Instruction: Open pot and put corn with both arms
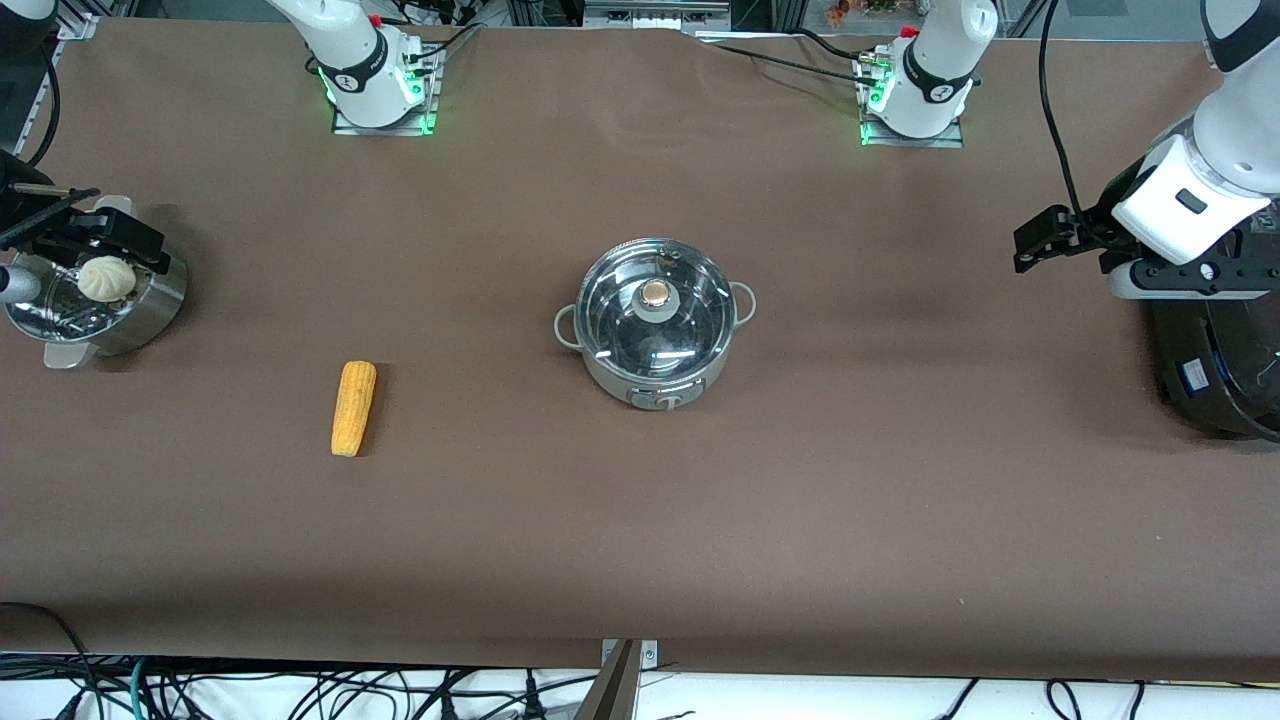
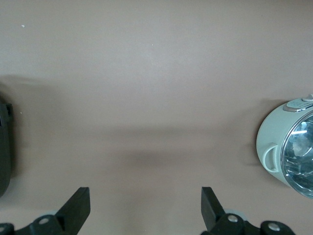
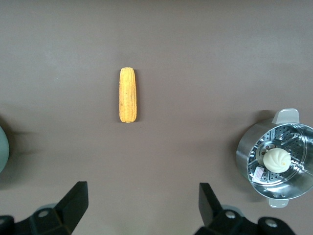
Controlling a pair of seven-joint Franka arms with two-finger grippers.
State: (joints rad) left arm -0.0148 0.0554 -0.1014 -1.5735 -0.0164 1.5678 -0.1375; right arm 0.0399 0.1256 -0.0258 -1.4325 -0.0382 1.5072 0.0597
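The steel pot (image 1: pixel 655 372) stands at the table's middle with its clear glass lid (image 1: pixel 655 320) on; it also shows in the left wrist view (image 2: pixel 276 147). The corn (image 1: pixel 354 407) lies on the table toward the right arm's end, slightly nearer the front camera than the pot, and shows in the right wrist view (image 3: pixel 127 94). My left gripper (image 1: pixel 1050 240) hangs open and empty above the table beside the black cooker, fingers wide apart (image 2: pixel 145 196). My right gripper (image 1: pixel 105 235) hangs open and empty high above the table beside the steamer basket (image 3: pixel 143 191).
A steel steamer basket (image 1: pixel 150 310) with a white bun (image 1: pixel 106 278) stands at the right arm's end, also in the right wrist view (image 3: pixel 244 152). A large black cooker (image 1: pixel 1215 370) stands at the left arm's end. Brown cloth covers the table.
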